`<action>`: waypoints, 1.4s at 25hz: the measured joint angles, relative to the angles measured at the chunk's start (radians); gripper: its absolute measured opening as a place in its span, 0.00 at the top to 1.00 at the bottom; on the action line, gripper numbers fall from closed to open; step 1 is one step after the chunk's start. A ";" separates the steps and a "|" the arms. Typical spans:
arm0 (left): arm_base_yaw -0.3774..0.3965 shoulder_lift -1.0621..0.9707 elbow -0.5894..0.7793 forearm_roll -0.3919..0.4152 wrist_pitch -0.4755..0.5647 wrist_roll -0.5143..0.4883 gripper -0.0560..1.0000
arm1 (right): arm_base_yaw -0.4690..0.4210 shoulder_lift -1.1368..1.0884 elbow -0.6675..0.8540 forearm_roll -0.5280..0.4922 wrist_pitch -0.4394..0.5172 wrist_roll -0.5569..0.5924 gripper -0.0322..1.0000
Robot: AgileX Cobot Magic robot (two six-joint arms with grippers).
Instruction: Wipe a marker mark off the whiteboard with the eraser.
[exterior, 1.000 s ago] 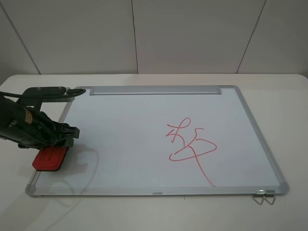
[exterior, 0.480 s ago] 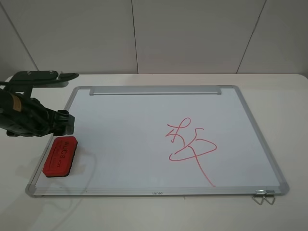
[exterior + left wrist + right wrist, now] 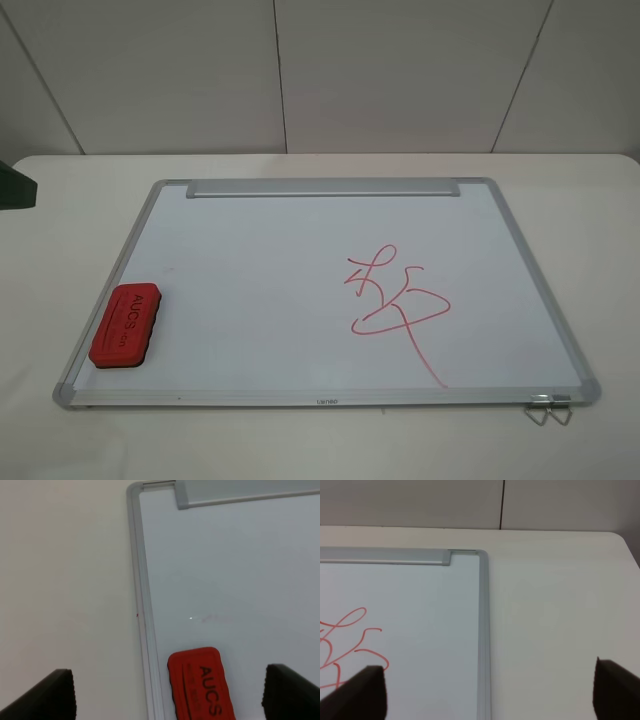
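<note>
The whiteboard (image 3: 280, 250) lies flat on the table. The red eraser (image 3: 127, 324), "AUCS" side up, rests on its front left corner with nothing holding it. In the left wrist view the eraser (image 3: 200, 685) sits below and between the wide-apart fingers of my open left gripper (image 3: 172, 695), which hangs above it without touching. A small red marker mark shows at the board's left edge; a faint reddish smudge (image 3: 216, 618) marks the board near the eraser. My right gripper (image 3: 490, 695) is open and empty over the whiteboard's far right edge (image 3: 483, 630).
A larger looping red scribble (image 3: 395, 300) with a long diagonal tail fills the board's right half. The silver tray bar (image 3: 322, 187) runs along the far edge. A wire clip (image 3: 548, 408) sits at the front right corner. A dark piece of the left arm (image 3: 15, 187) shows at the left edge.
My left gripper let go of the eraser, left it on the board's front left corner, and drew back to the left, almost out of the high view.
</note>
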 joint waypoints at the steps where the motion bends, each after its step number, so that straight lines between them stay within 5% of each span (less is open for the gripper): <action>1: 0.000 -0.064 0.000 -0.021 0.037 0.022 0.24 | 0.000 0.000 0.000 0.000 0.000 0.000 0.28; 7: 0.000 -0.350 -0.002 -0.140 0.236 0.137 0.24 | 0.000 0.000 0.000 0.000 0.000 0.000 0.28; 13: 0.000 -0.553 0.007 -0.175 0.447 0.207 0.24 | 0.000 0.000 0.000 0.000 0.000 0.000 0.28; 35: 0.000 -0.779 0.164 -0.243 0.378 0.301 0.24 | 0.000 0.000 0.000 0.000 0.000 0.000 0.28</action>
